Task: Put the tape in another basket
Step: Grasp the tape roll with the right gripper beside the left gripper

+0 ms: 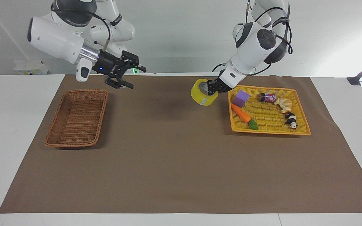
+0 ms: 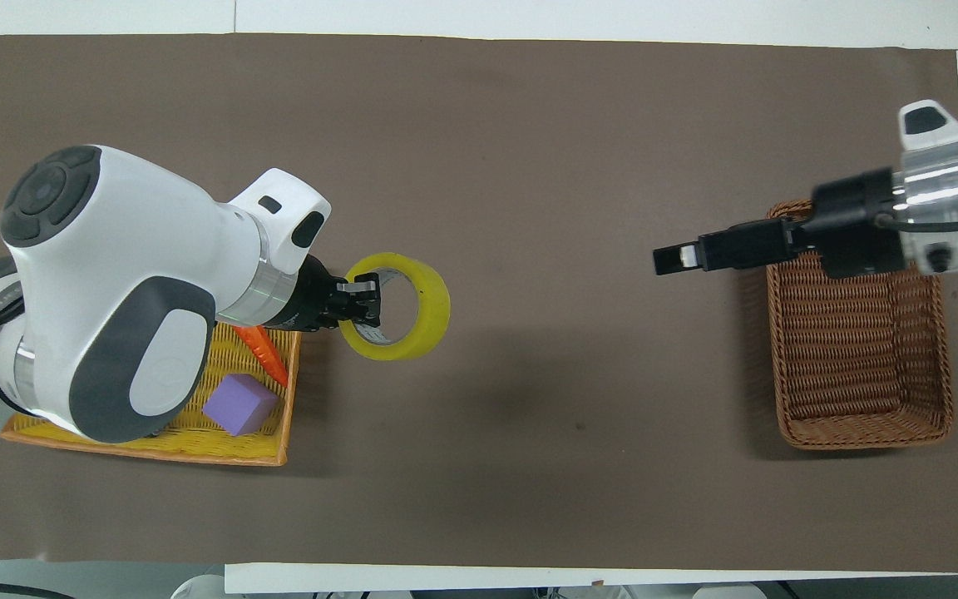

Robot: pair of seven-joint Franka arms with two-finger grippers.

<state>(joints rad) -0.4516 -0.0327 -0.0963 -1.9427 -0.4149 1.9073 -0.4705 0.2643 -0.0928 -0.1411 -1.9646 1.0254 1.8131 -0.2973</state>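
Note:
The tape [image 1: 201, 95], a yellow roll, hangs in the air over the brown mat beside the yellow tray, on the side toward the right arm's end. My left gripper [image 1: 212, 88] is shut on the tape's wall, one finger inside the ring. The overhead view shows the tape [image 2: 434, 304] and left gripper [image 2: 362, 301] too. The brown wicker basket [image 1: 77, 119] is empty at the right arm's end; it also shows in the overhead view [image 2: 857, 358]. My right gripper [image 1: 133, 77] is open and empty, raised over the mat just past the basket's edge [image 2: 678, 258].
The shallow yellow tray [image 1: 270, 132] holds a purple cube [image 1: 240, 98], a carrot [image 1: 242, 115], a small can [image 1: 267, 97], a beige toy [image 1: 283, 104] and a panda toy [image 1: 291, 120]. A brown mat [image 1: 174, 157] covers the table.

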